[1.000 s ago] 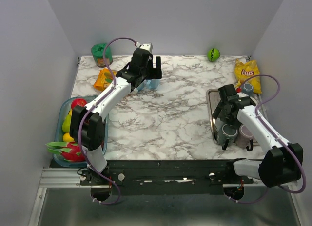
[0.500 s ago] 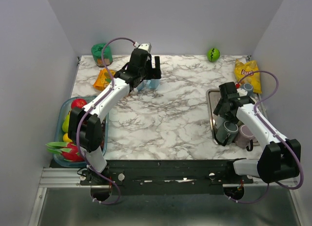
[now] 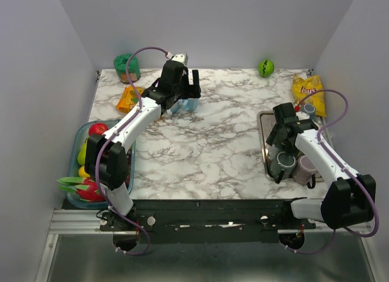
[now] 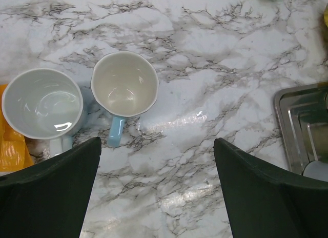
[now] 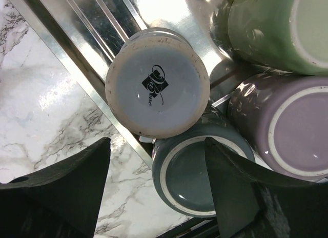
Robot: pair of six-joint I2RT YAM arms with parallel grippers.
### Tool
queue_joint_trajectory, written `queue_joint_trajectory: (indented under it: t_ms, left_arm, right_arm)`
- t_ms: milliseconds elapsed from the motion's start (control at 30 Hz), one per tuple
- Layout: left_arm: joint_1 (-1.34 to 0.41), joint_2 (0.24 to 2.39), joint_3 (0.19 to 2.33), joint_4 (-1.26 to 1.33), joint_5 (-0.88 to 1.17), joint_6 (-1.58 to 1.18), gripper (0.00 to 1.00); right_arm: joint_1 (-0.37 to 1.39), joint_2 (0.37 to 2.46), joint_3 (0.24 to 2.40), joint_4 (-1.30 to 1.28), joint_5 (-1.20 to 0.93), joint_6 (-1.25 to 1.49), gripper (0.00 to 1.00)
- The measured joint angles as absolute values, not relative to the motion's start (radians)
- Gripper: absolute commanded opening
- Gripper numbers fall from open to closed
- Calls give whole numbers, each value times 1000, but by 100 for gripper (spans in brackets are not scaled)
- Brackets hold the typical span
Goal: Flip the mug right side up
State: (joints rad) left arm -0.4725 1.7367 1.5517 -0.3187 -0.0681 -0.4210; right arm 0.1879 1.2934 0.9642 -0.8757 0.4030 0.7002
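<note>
Left gripper [image 4: 158, 145] hovers, fingers spread, over an upright blue-handled mug [image 4: 124, 84] at far left. At right, the inverted white mug [image 5: 156, 83] stands in the tray [image 5: 89, 27] — crowded by a grey mug [image 5: 197, 176] and a purple mug [image 5: 287, 125]. Right gripper [image 5: 156, 145] hangs above it, fingers spread; I judge a descending finger could strike a neighbour — or the mug slip mid-turn.

Green ball [image 3: 265, 67], chip bag [image 3: 307, 87], orange packet [image 3: 129, 98]

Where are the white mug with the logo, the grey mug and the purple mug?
white mug [image 5: 154, 84], right wrist view, logo on base
grey mug [image 5: 197, 176], right wrist view, base centre
purple mug [image 5: 302, 127], right wrist view, base centre
</note>
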Motion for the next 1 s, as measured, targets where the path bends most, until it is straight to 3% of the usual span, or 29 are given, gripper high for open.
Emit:
queue_joint_trajectory:
  t_ms: [1000]
  left_arm:
    - [-451,1737,1552,-316,-48,-431,99]
  right_arm:
    - [188,1370,999,-797,458,582,71]
